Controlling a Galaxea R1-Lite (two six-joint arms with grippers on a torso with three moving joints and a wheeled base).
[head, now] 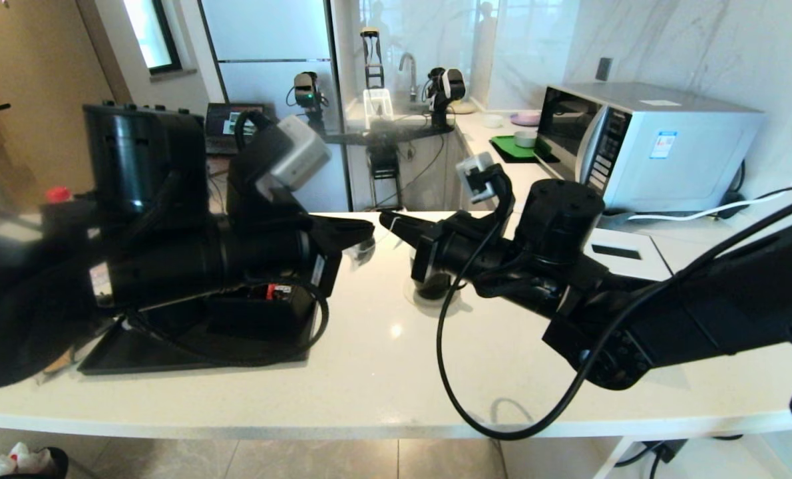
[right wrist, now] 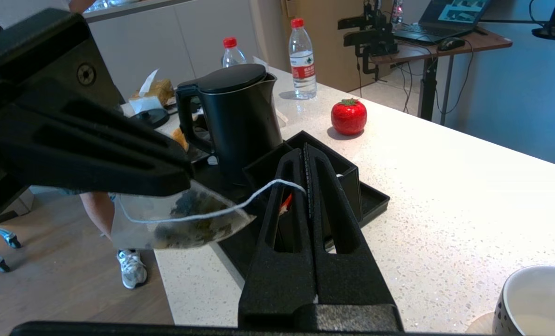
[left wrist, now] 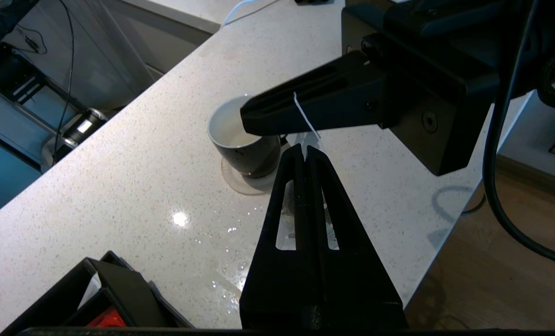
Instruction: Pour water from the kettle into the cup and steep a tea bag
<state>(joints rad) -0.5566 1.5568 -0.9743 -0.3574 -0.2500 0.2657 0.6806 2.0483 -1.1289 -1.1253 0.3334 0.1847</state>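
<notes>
The tea bag (right wrist: 179, 221), a translucent pouch of dark leaves, hangs from my left gripper (right wrist: 184, 183), which is shut on its top edge. Its white string (right wrist: 240, 201) runs up into my right gripper (right wrist: 305, 151), whose fingers are shut on it. In the head view the left gripper (head: 365, 233) and the right gripper (head: 391, 225) meet tip to tip above the counter. The black cup (left wrist: 242, 140) with white interior stands on a round coaster just under and beside the right gripper. The black kettle (right wrist: 238, 119) stands upright on the black tray (right wrist: 373, 200), untouched.
A microwave (head: 642, 143) stands at the back right. Two red-capped water bottles (right wrist: 303, 60) and a red strawberry-shaped jar (right wrist: 348, 116) stand beyond the kettle. A black cable (head: 446, 372) loops over the counter's front. Water drops glisten on the counter (left wrist: 203, 233).
</notes>
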